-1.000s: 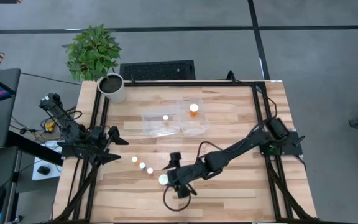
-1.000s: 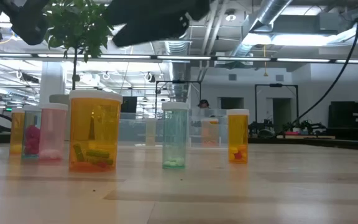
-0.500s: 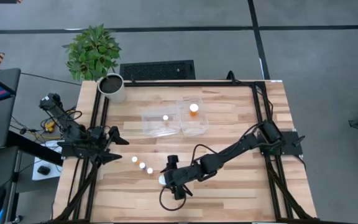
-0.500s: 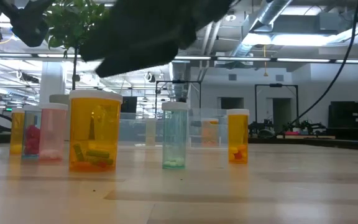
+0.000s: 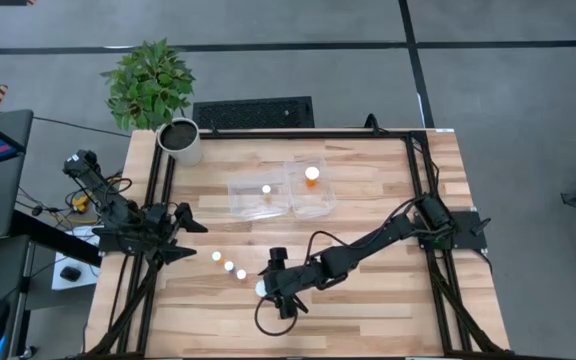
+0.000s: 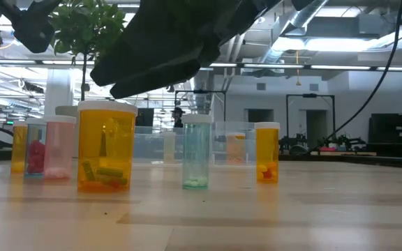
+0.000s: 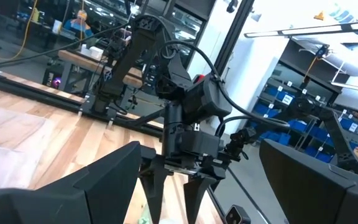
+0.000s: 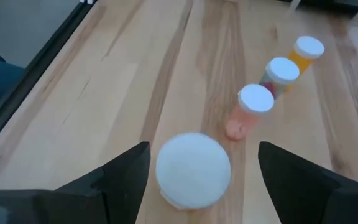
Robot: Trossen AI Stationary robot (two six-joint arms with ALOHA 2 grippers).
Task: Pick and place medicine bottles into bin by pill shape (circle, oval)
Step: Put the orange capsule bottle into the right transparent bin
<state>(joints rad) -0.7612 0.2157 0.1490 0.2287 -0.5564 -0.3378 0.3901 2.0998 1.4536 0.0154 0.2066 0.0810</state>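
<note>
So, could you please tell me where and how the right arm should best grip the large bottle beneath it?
Probably from straight above, closing the jaws across the round white cap or the body just under it: the large bottle stands upright, and the right gripper hangs open directly over it.

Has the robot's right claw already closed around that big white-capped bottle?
No. In the right wrist view the right gripper is open, its fingers apart on either side of the large bottle's white cap without touching it.

You are in an industrial robotics lab: exposed ceiling ducts (image 6: 306, 24), grey concrete floor (image 5: 508, 90), blue storage bins (image 7: 291, 102), other robot rigs (image 7: 185, 124).
</note>
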